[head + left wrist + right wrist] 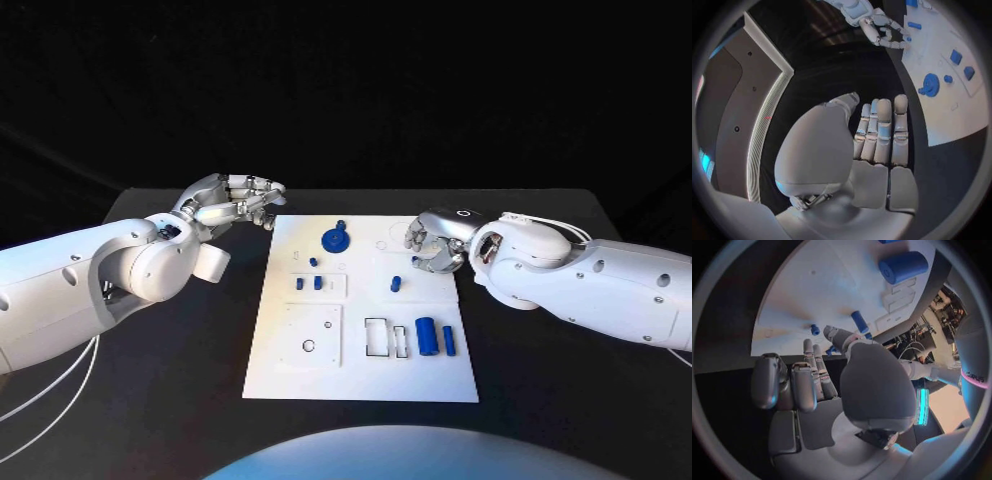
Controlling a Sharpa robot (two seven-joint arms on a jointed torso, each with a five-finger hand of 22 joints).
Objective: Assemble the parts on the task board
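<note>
Centrally on the black table (173, 400) lies the white task board (361, 375), with the blue parts spread over it. A round blue disc-shaped part (335, 240) is seen near the board's far edge, toward its far-left corner. Two small blue pegs (307, 284) are set side by side near the left edge, at about the middle of the board's length, and a single small blue peg (395, 284) stands close to the board's centre. A larger blue cylinder (427, 335) and a slimmer blue pin (449, 340) lie beside each other near the right edge, toward the near-right corner, just beside some rectangular outlines on the board.

The left hand (238, 205) is held over the table just off the board's far-left corner; nothing is held in it, and in the left wrist view its fingers (882, 132) are seen extended side by side with nothing between them. The right hand (433, 243) is placed over the board's right edge toward the far-right corner, fingers bent downward; in the right wrist view its fingers (795, 385) are curled but apart, and no part is gripped. Whether its fingertips touch the board cannot be told.
</note>
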